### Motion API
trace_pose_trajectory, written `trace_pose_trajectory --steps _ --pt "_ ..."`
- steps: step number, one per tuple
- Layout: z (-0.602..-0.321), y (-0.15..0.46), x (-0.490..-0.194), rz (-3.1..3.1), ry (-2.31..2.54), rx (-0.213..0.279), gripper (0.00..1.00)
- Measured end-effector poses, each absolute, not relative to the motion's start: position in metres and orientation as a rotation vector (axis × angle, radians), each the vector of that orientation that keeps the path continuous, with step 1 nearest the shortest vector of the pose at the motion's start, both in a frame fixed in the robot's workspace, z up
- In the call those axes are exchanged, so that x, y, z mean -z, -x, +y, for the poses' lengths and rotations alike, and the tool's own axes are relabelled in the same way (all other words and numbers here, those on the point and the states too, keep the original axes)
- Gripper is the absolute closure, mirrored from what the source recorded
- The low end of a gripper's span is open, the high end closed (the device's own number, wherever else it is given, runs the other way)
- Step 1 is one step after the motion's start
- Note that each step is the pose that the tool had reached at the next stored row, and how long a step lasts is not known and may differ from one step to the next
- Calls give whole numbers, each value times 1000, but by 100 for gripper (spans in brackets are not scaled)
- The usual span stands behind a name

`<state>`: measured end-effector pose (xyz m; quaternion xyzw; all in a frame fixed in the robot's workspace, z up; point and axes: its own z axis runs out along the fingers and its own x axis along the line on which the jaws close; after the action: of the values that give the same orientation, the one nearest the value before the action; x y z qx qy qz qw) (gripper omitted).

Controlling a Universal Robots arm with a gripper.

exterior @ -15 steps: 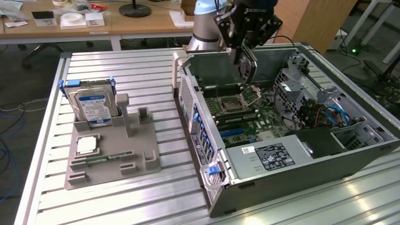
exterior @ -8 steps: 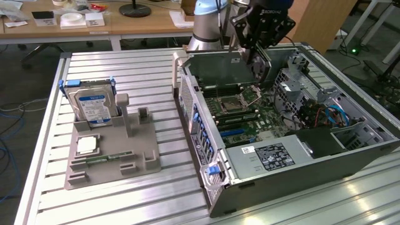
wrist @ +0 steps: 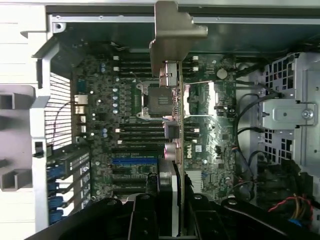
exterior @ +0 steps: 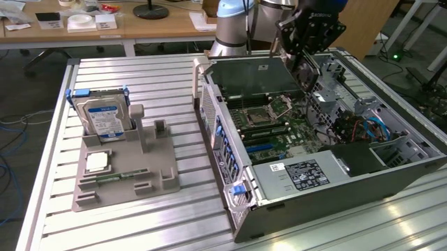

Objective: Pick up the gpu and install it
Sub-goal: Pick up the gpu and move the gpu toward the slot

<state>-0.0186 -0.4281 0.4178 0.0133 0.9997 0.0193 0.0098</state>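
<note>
The gpu hangs on edge over the open computer case, above the motherboard. It is a flat green card with its silver end bracket pointing to the exterior view's left. My gripper is shut on the card's end away from the bracket. In the wrist view the gpu appears edge-on, running from the bracket to my black fingers. It crosses over the CPU socket, and the blue slot lies off to one side.
A grey fixture on the slatted table at the exterior view's left holds a blue-labelled hard drive, a memory stick and a square chip. The case also holds a power supply, a drive cage and cables.
</note>
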Motion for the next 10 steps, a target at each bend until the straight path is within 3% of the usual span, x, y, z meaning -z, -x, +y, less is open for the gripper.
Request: trace_pose_trajectory --steps 10 --pt "-428 2 -417 3121 -42 -60 72"
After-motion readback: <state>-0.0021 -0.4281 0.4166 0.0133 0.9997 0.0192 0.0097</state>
